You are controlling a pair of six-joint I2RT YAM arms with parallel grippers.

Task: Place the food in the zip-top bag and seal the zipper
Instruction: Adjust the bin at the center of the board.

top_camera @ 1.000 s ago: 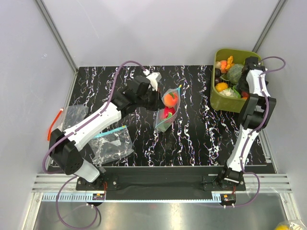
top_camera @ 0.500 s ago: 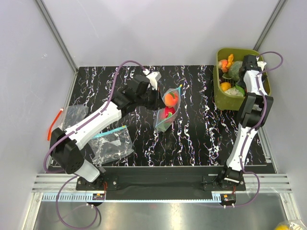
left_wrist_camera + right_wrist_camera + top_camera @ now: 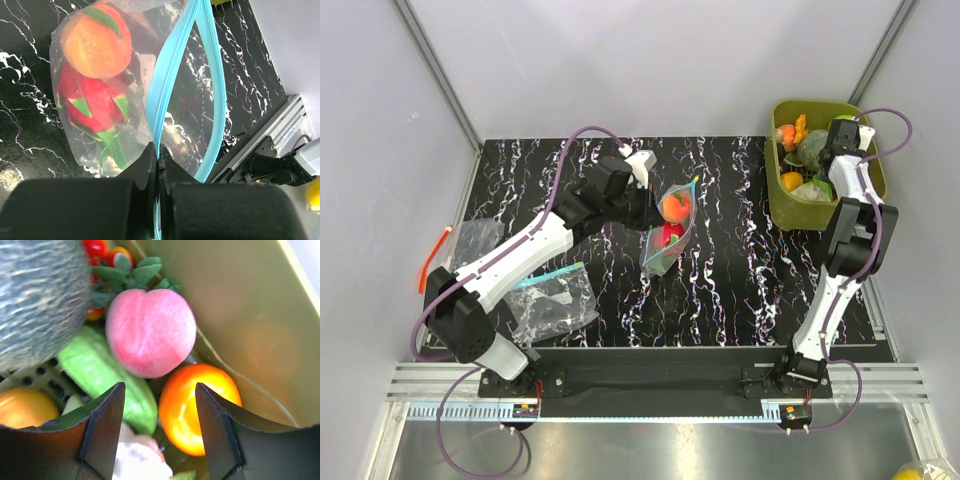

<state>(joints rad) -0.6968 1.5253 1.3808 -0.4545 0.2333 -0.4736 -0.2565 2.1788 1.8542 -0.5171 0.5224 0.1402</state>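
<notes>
Right tool [image 3: 159, 397] has shifted farther into the tub [image 3: 250, 305], jaws apart over the orange fruit [image 3: 186, 407], left tool [image 3: 157, 165] pinching the zip-top bag [image 3: 137, 65]; closing off-centre may squirt the fruit aside.

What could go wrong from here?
The right gripper hangs open over a pink peach and an orange fruit packed tight in the olive-green tub; closing may catch both or squeeze one out. The left gripper pinches only the zipper edge of the zip-top bag; the loaded bag might slip.
</notes>
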